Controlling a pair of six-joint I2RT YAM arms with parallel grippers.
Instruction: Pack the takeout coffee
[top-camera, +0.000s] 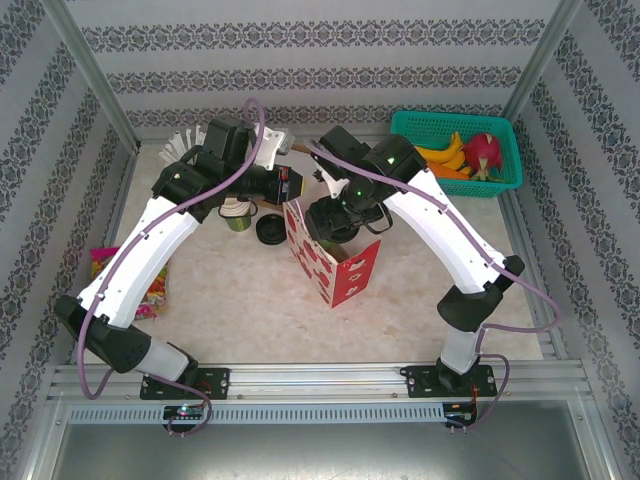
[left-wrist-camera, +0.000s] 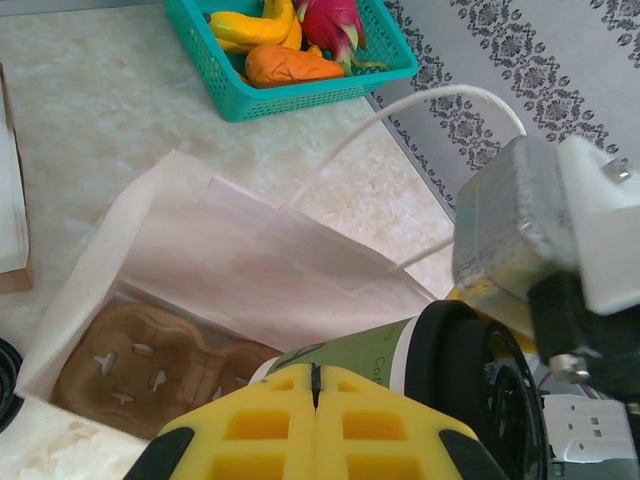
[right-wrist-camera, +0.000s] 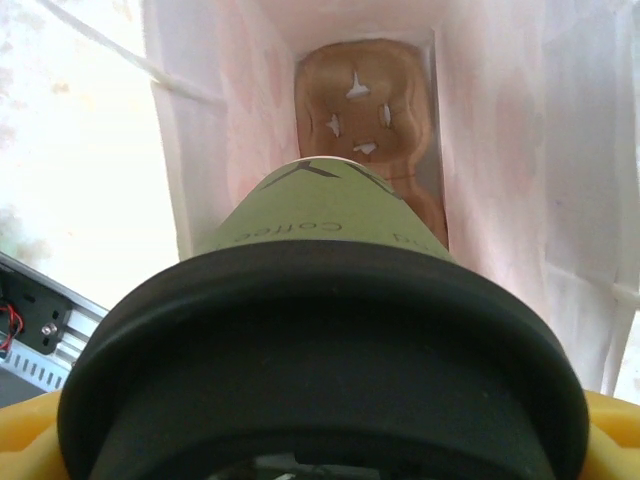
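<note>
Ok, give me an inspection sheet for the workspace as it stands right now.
Surface: marble-look table, nothing spilled.
Job's things: coffee cup with black lid, at the mouth of the open paper bag; brown cup carrier at the bag's bottom; loose black lid on the table.
Clutter: teal basket of fruit, far right corner; candy packet, left edge.
Grippers: right gripper shut on the coffee cup; left gripper shut, beside the bag.
Cables: purple cables along both arms.
Surroundings: patterned walls, metal frame.
</note>
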